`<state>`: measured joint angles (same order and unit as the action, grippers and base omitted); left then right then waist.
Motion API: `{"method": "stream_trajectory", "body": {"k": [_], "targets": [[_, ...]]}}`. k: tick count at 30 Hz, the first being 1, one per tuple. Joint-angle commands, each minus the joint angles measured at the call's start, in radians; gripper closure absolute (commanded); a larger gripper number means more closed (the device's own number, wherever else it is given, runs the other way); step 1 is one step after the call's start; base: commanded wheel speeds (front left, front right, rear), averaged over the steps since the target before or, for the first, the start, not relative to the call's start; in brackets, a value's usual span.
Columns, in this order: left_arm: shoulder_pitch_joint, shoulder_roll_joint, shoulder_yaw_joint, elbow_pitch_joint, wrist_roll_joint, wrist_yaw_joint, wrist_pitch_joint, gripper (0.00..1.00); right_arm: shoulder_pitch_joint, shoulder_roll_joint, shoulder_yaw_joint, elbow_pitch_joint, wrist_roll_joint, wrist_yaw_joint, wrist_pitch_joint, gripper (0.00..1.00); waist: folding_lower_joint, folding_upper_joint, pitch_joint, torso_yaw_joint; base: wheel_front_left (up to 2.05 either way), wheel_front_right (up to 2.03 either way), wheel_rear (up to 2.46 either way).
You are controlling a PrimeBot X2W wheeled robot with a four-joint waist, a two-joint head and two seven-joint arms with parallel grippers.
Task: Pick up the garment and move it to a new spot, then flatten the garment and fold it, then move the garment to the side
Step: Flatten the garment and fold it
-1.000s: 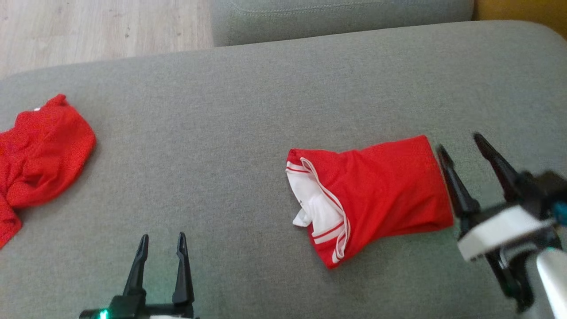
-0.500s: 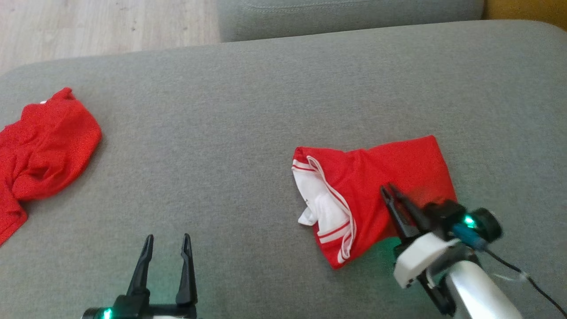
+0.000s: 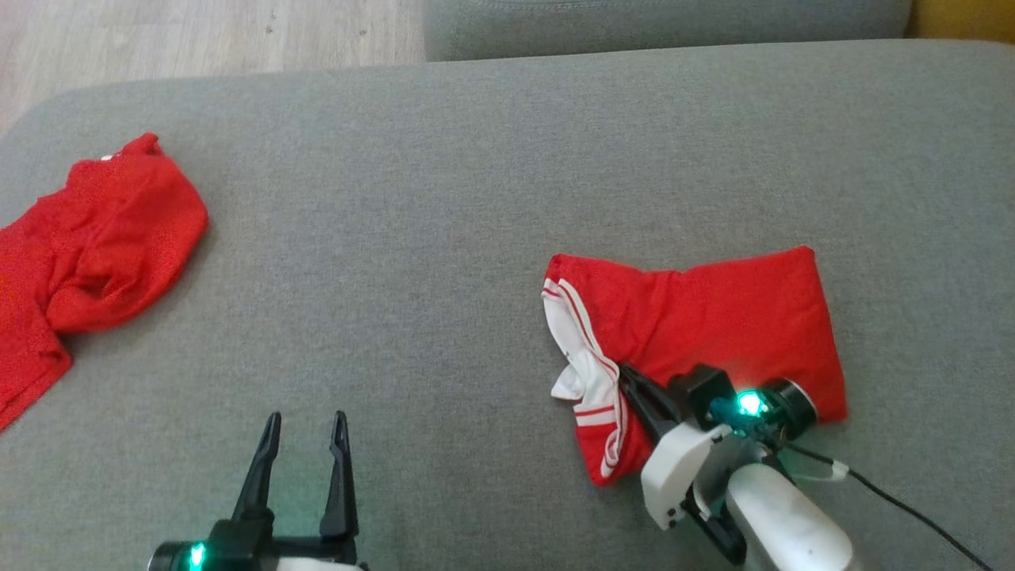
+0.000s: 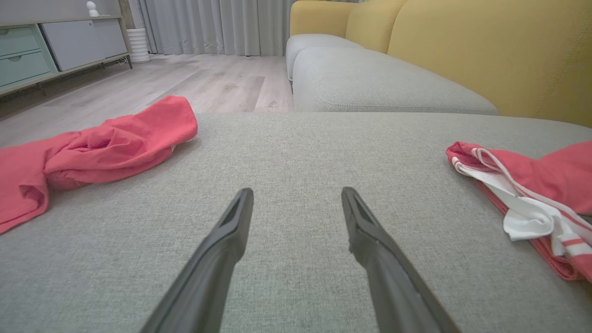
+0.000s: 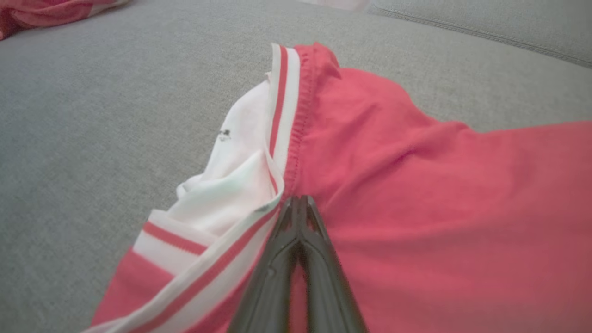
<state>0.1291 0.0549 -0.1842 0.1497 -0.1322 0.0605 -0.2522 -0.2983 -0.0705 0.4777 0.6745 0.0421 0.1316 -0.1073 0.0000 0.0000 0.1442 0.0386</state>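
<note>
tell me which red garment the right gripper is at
The folded red garment with white striped trim, right gripper shut on it; the crumpled red garment lies far left.

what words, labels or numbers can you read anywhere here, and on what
No readable text anywhere.
Small dark mark on the white lining of the folded red garment: too small and blurred to read.
Crumpled red garment: no print visible.

The left gripper (image 3: 307, 414) rests low with fingers spread, while the right gripper (image 3: 623, 369) angles up-left, fingers pressed together.
</note>
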Motion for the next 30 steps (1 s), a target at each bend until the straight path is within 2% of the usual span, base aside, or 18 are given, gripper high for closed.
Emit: {"method": "stream_trajectory", "body": {"k": [1, 9, 16, 19, 23, 24, 25, 26, 27, 30], "targets": [[-0.037, -0.005, 0.028, -0.025, -0.001, -0.003, -0.010, 0.00, -0.025, 0.019, 0.030, -0.001, 0.013, -0.001, -0.010, 1.00, 0.0000, 0.0000, 0.003, 0.003, 0.00, 0.00, 0.00], [-0.050, -0.005, 0.028, -0.014, -0.003, -0.006, -0.010, 0.00, -0.064, 0.020, 0.174, -0.035, 0.149, -0.001, -0.005, 1.00, 0.0000, 0.0000, 0.006, 0.000, 0.00, 0.00, 0.00], [-0.048, -0.005, 0.025, -0.012, -0.010, -0.005, -0.010, 0.00, -0.065, 0.020, 0.259, -0.063, 0.209, -0.001, -0.001, 1.00, 0.0000, 0.0000, -0.015, -0.028, 0.00, 0.00, 0.00], [-0.039, -0.005, 0.029, -0.011, -0.010, -0.003, -0.010, 0.00, -0.065, 0.020, 0.250, -0.083, 0.227, -0.001, -0.029, 1.00, 0.0000, 0.0000, -0.030, -0.045, 0.00, 0.00, 0.00], [-0.030, -0.005, 0.037, -0.013, -0.005, -0.010, -0.010, 0.00, -0.054, 0.020, 0.154, -0.121, 0.218, -0.001, -0.077, 1.00, 0.0000, 0.0000, -0.054, -0.065, 0.00, 0.00, 0.00], [-0.028, -0.005, 0.040, -0.013, -0.004, -0.013, -0.010, 0.00, -0.048, 0.020, 0.120, -0.132, 0.203, -0.001, -0.086, 0.82, 0.0000, 0.0000, -0.060, -0.070, 0.00, 0.00, 0.00], [-0.027, -0.005, 0.044, -0.012, -0.003, -0.016, -0.010, 0.00, -0.041, 0.020, 0.081, -0.142, 0.179, -0.001, -0.094, 0.55, 0.0000, 0.0000, -0.066, -0.075, 0.00, 0.00, 0.00], [-0.025, -0.005, 0.048, -0.010, -0.001, -0.019, -0.010, 0.00, -0.031, 0.017, 0.043, -0.155, 0.154, -0.001, -0.100, 0.06, 0.0000, 0.0000, -0.074, -0.079, 0.00, 0.00, 0.00], [-0.023, -0.005, 0.051, -0.008, 0.001, -0.023, -0.010, 0.00, -0.018, 0.009, 0.002, -0.171, 0.132, -0.001, -0.105, 0.00, 0.0000, 0.0000, -0.080, -0.082, 0.00, 0.00, 0.00], [-0.015, -0.005, 0.062, 0.005, 0.011, -0.040, -0.010, 0.00, 0.060, -0.037, -0.181, -0.267, 0.074, -0.001, -0.132, 0.00, 0.0000, 0.0000, -0.108, -0.085, 0.00, 0.00, 0.00]]}}
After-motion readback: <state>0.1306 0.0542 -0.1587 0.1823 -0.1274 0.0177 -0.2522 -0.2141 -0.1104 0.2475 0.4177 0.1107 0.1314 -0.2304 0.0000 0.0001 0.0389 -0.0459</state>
